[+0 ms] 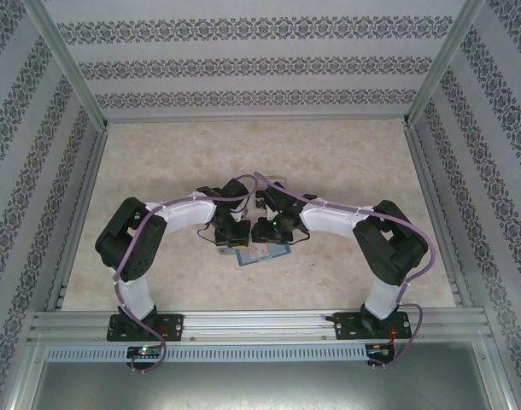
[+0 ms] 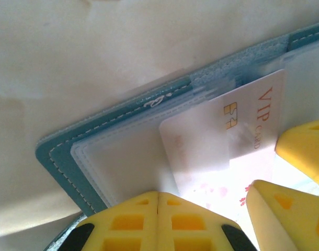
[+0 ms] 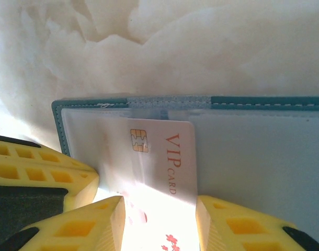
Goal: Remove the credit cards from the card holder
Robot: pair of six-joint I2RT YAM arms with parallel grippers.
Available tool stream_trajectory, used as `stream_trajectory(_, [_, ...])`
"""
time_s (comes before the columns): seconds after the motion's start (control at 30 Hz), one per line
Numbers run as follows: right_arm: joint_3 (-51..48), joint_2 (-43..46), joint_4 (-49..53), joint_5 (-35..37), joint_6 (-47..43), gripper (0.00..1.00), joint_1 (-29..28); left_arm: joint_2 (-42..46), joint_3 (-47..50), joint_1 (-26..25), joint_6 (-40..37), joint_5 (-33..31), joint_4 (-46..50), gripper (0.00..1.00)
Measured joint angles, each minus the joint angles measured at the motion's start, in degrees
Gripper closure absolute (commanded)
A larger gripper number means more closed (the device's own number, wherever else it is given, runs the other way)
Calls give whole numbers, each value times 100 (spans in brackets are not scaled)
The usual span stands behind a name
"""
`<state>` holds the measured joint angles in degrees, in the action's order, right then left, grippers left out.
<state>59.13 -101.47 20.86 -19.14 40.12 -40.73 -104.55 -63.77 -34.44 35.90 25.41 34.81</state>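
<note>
- Card holder (image 3: 253,100) lies open and flat on the table (image 2: 97,42). In the top view it sits at mid-frame, between the two wrists.
- One credit card (image 3: 159,157), pale with "VIP CARD" print and a chip, is partly out of its clear pocket. The left long side is under the plastic; the other long side sticks out over the holder's spine in the right wrist view.
- Left gripper (image 2: 158,196): jaws fully closed, nothing between them. The tips are down on the clear pocket at the bottom centre of the left wrist view; looks like it's pinning the holder.
- Right gripper (image 3: 159,206): jaws part-way apart, one finger at each long edge of the card. Can't tell if it's actually pinching the card.
- Progress: early to mid, by my read. The first card is started but not free.
- Left to do: pull this card clear and set it aside. I can't see whether the other pockets hold more cards.
</note>
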Motion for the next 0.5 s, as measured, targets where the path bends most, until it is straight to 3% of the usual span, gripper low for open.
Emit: stream_trajectory(0.5, [0,-92,-17,-188,-26,67,13,-63,-76,0,-22,4,81,99])
